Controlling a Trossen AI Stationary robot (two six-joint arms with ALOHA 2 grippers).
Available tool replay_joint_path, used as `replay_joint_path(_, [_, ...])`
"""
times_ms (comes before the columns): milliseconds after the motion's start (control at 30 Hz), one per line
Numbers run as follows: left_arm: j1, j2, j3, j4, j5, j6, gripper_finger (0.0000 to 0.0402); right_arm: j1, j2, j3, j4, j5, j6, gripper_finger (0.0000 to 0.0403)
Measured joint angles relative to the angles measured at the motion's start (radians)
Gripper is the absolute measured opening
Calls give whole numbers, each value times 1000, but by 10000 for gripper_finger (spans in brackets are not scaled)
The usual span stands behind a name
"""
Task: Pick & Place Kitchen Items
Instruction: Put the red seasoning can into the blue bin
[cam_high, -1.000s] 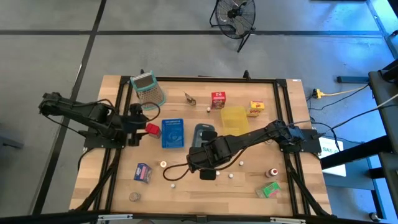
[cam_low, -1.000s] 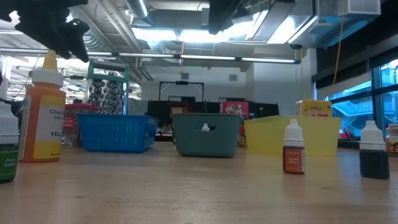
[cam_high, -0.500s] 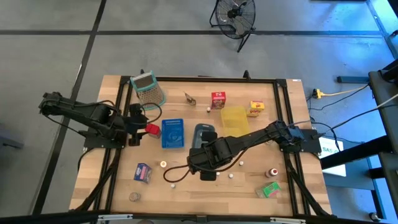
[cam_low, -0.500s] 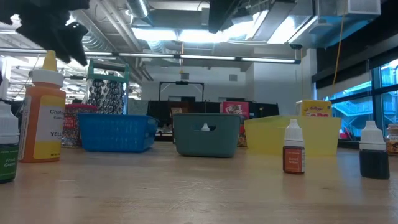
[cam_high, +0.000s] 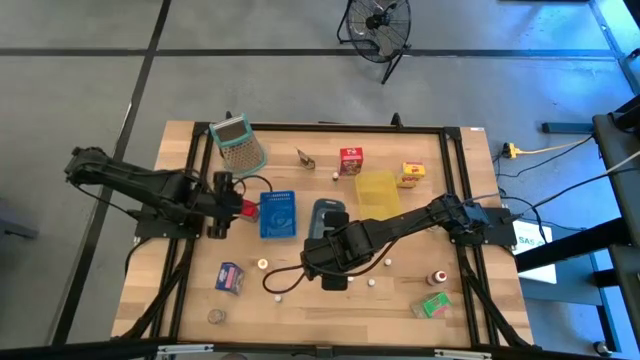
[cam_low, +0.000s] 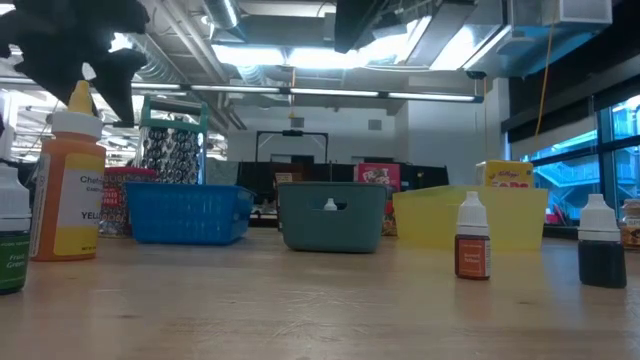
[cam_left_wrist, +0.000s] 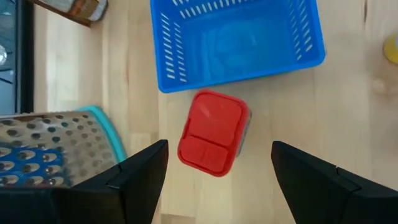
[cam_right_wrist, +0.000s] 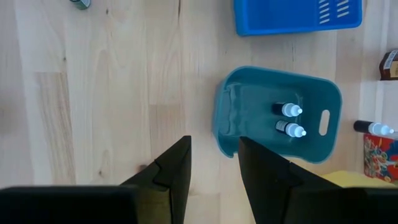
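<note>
Left end effector (cam_left_wrist: 214, 165): I see it spread wide above the small red square carton (cam_left_wrist: 212, 132), not touching.
Red carton: flat on the wooden surface (cam_left_wrist: 348, 112), just beside the blue slotted plastic tray (cam_left_wrist: 236, 43).
Right end effector (cam_right_wrist: 214, 163): narrow gap, empty, near the grey-blue tray (cam_right_wrist: 249, 106) holding two small white-capped bottles (cam_right_wrist: 287, 109).
</note>
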Motion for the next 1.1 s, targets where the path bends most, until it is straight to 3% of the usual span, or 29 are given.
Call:
replay_joint_path(600, [203,69,0,14,144,190,281,0,0,0,1,3,-2,135])
replay_joint_path(1100, [261,194,0,30,186,273,281,0,0,0,14,6,-3,135])
